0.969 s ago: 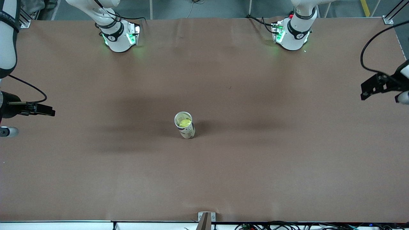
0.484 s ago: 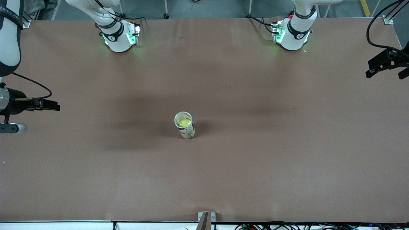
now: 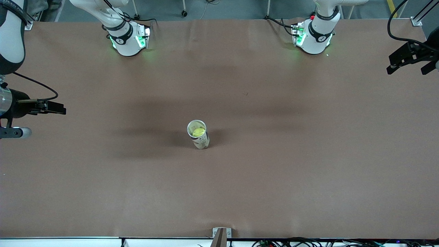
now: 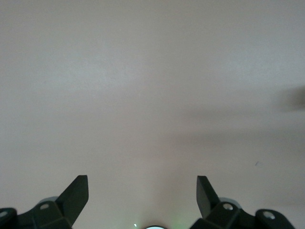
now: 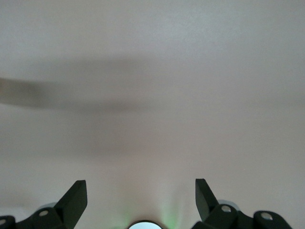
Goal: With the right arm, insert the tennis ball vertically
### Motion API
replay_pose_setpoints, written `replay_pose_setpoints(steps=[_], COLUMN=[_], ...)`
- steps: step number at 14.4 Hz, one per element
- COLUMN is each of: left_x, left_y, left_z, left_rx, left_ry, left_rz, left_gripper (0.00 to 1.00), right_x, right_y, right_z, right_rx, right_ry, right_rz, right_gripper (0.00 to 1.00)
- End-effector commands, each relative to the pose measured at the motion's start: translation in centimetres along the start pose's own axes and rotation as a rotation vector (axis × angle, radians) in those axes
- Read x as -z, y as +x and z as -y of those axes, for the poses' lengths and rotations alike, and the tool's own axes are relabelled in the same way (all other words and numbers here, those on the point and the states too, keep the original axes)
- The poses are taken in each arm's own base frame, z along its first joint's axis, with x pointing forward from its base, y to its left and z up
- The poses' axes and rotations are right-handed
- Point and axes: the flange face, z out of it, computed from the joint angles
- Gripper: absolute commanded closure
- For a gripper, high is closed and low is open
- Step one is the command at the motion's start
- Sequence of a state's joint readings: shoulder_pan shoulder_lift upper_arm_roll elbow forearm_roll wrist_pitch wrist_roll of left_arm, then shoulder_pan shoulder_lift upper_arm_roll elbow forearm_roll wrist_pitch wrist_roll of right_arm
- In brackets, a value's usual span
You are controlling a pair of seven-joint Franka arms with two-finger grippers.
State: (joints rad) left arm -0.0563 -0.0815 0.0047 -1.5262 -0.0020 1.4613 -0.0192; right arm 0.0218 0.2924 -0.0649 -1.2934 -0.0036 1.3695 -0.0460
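With the tennis ball (image 3: 198, 131) inside the upright can (image 3: 198, 134), insertion looks complete. Right gripper (image 5: 141, 196) and left gripper (image 4: 142, 193) hang spread and empty over the table (image 3: 274, 171) ends, can's 9 and 2 o'clock.

tennis ball (image 3: 198, 131) | yellow | inside upright can (image 3: 199, 137) | table centre

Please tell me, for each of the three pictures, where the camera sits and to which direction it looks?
Front view: high, across the table from both bases, looking down at the can holding the tennis ball; right pincer and left pincer show at the edges.
Left wrist view: on the left wrist, facing bare table; open fingers show.
Right wrist view: likewise, open fingers.
Both wrist views share only the brown table.
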Motion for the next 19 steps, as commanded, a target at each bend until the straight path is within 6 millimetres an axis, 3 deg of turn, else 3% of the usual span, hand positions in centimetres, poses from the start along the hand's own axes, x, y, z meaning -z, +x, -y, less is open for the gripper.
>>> replay_pose_setpoints(steps=[1,8,13,19], left_x=[-0.2,-0.6,-0.6,-1.1], left_y=[-0.5,0.8,1.0,1.3], left_z=[-1.7,-1.0,-0.9,-1.0], left_rx=[0.035,-0.019,-0.018,-0.019], left_ry=[-0.021,0.004,0.004,0.004], left_rz=[-0.008,-0.006,-0.008,0.003], left_gripper=[0.0,0.0,0.0,0.0], right_x=[1.5,2.7,5.7,6.7], right_y=[-2.3,-8.2,-11.3,-12.0], right_z=[-0.9,-1.8,-1.1,-1.4], right_rx=[-0.015,-0.03,-0.018,-0.017], right_ry=[0.016,0.03,0.031,0.033], right_rz=[-0.054,-0.096,-0.149,-0.184], right_gripper=[0.0,0.0,0.0,0.0])
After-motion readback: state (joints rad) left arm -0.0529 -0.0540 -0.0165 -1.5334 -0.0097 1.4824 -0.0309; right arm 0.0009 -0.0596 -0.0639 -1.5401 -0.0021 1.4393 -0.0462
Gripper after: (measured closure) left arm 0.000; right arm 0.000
